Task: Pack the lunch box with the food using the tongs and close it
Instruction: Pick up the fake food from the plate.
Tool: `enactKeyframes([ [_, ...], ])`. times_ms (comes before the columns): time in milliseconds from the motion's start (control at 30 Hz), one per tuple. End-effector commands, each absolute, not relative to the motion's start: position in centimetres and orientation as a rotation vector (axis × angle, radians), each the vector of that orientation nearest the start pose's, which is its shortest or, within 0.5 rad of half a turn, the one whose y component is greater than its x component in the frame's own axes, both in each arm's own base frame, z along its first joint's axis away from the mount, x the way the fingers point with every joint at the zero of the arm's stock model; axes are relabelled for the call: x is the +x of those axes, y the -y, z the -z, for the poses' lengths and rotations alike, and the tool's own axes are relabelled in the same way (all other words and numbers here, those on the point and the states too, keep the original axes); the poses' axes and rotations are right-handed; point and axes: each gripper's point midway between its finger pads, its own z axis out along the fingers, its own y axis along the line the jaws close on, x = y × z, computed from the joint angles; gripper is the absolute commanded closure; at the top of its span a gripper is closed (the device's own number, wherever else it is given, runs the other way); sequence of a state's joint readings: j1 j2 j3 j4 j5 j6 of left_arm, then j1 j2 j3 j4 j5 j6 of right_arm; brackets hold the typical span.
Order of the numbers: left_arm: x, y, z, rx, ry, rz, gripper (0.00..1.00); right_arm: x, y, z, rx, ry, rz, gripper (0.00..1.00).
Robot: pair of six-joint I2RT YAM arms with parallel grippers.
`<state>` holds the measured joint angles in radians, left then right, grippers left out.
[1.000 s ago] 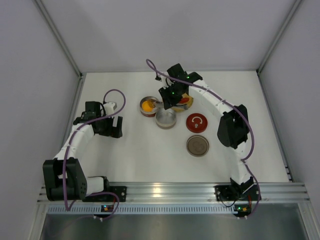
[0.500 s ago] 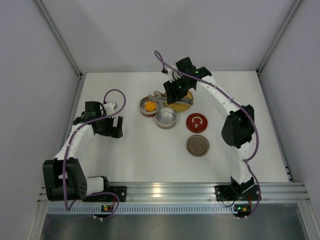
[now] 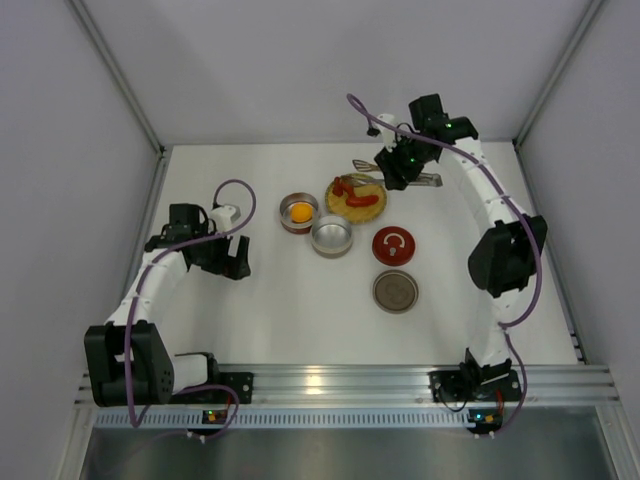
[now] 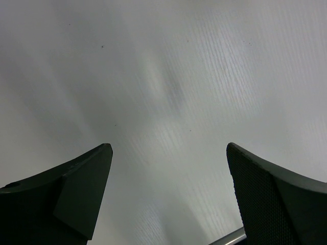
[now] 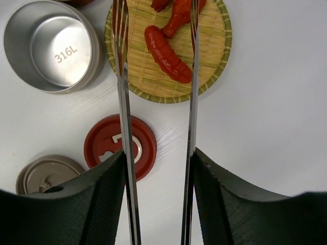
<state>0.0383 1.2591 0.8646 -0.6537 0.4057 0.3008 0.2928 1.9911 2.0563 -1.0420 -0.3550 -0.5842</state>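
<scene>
Orange ball (image 3: 298, 211) now sits in the left tin (image 3: 299, 229), dropped off; a second ago the tongs were over that tin. Red pieces (image 5: 167, 61) are still on the woven plate (image 5: 210, 46), none packed. The second tin (image 5: 51, 46) beside it is empty. Tongs (image 5: 124, 102) are empty, arms sprung apart, tips hanging over the plate on either side of the red pieces. The right gripper (image 5: 158, 158) holds the tongs by both arms, its squeeze eased off, and has pulled back from the tins to the far right of the plate. So the ball step looks done; the red pieces are next, then closing. Red lid (image 5: 102, 148) and grey lid (image 5: 41, 176) lie nearby, unused. The left gripper (image 4: 168, 153) is wide apart, idle over bare table, well off left.
</scene>
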Motion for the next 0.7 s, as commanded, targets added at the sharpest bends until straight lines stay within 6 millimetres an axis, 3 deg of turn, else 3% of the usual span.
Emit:
enactKeyframes([
  [0, 28.0, 5.2, -10.8, 0.522, -2.457, 0.427, 0.02, 43.6, -17.1, -20.1, -1.384, -2.141, -0.301, 0.49],
  [667, 28.1, 5.5, -10.5, 0.528, -2.464, 0.448, 0.02, 46.3, -15.0, -14.7, -1.478, -2.200, -0.202, 0.46],
])
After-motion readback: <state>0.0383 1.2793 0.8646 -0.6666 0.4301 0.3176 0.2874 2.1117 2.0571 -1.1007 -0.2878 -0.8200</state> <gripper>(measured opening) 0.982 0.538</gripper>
